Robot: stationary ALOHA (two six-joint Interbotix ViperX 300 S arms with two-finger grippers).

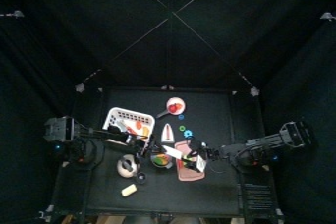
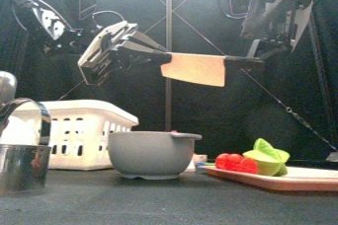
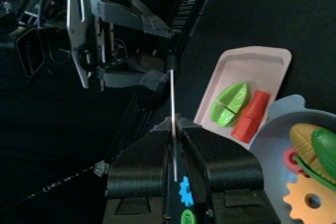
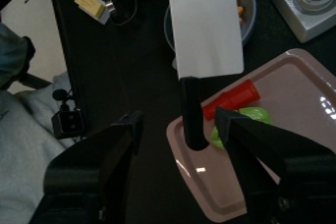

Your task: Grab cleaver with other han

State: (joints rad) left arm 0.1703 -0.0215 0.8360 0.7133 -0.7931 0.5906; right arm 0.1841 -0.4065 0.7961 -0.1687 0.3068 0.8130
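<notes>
The cleaver (image 2: 199,68) hangs level in the air above the table, its pale blade to the left and its black handle to the right. My left gripper (image 2: 132,43) is shut on the blade's left end; the left wrist view shows the blade (image 3: 172,100) edge-on, pinched between the jaws of the left gripper (image 3: 174,154). My right gripper (image 2: 259,49) is at the handle end. In the right wrist view the handle (image 4: 194,120) stands between the jaws of the right gripper (image 4: 180,122), which are open wide and clear of it on both sides.
Below the cleaver a grey bowl (image 2: 152,153) sits beside a white basket (image 2: 79,130) and a metal cup (image 2: 20,160). A pink cutting board (image 2: 297,177) at the right carries red and green vegetables (image 2: 251,160). A yellow piece (image 4: 92,4) lies on the table.
</notes>
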